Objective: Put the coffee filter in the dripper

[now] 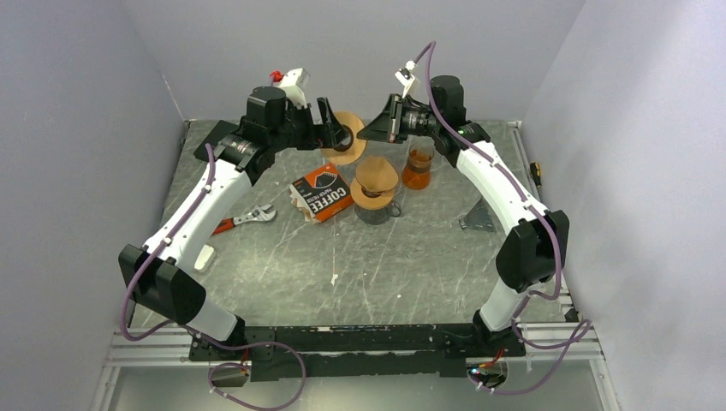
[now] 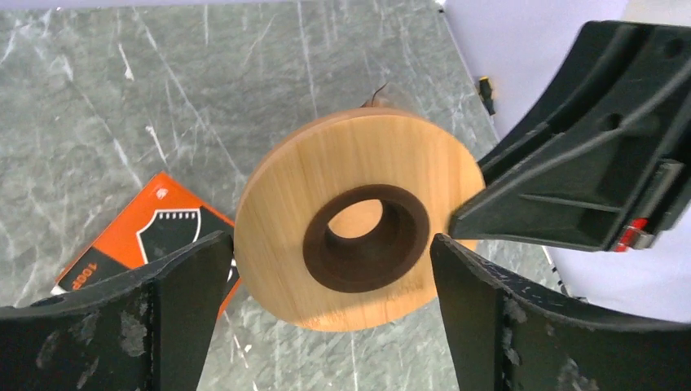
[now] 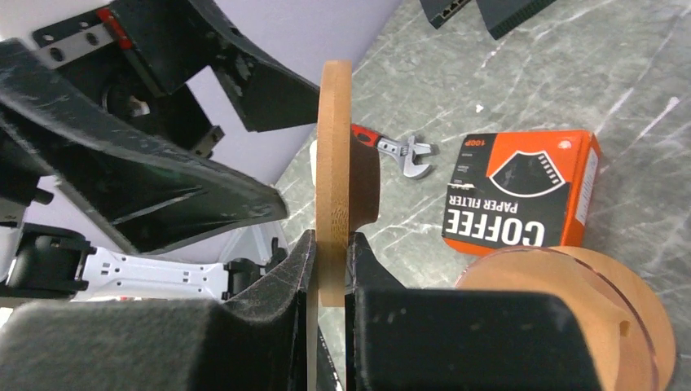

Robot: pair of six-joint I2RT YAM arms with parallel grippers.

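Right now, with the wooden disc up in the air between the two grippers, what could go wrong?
1. The right gripper pinches the wooden disc only at its thin rim, so the disc may pivot or slip out.
2. The left gripper stands open, close on either side of the disc. A sideways retreat could knock it loose.
3. If the disc drops, it could strike the amber glass or the glass cup on the table nearby.

We take this for a robotics lab's test cell: a left arm (image 1: 201, 214) and right arm (image 1: 505, 188) bolted to an aluminium rail frame (image 1: 145, 347) beside a marble-patterned table (image 1: 385, 265), plain pale walls (image 1: 77, 128) boxing it in, purple cables (image 1: 127, 295) trailing, and a dripper (image 1: 377, 195), coffee filter box (image 1: 323, 193) and wrench (image 1: 248, 218) laid out.
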